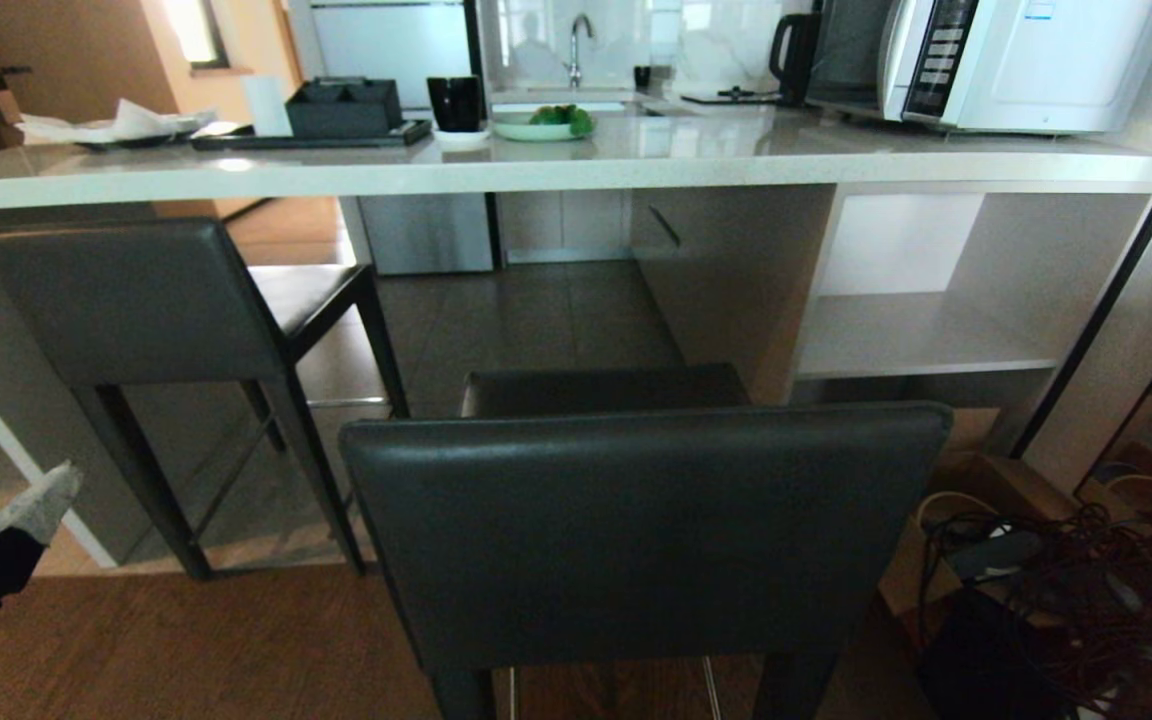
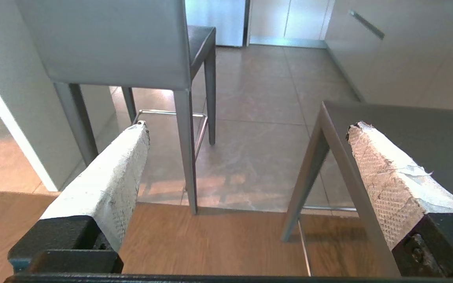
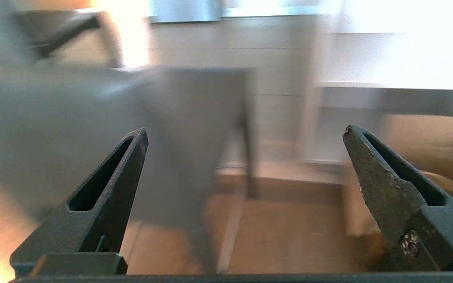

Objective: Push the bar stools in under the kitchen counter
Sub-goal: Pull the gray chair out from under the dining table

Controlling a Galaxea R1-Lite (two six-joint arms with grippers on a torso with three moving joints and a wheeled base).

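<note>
Kitchen counter (image 1: 636,160): long pale polished stone top with a thick white edge, open white shelves under its right end. It carries a white microwave (image 1: 1026,60), a black tray (image 1: 311,138), a black cup (image 1: 454,103) and a pale dish of greens (image 1: 541,125).

Near bar stool (image 1: 646,530): dark grey leather backrest and square seat, slim dark legs. It stands on the brown wood floor (image 1: 186,650), well clear of the counter edge, its seat wholly outside the overhang. Judged not yet pushed in.

Far bar stool (image 1: 136,300): matching piece, to the left. Its seat reaches under the counter edge and its backrest stands just outside. Judged largely in place, perhaps needing a final nudge.

Left end effector (image 2: 246,129): white-wrapped fingers spread wide, gripping nothing, low at the left and apart from both stools.

Right end effector (image 3: 246,133): bare dark fingers spread wide, empty, in the air beside the near stool, not touching it.

Status: the main push is outstanding; about half the task remains.
</note>
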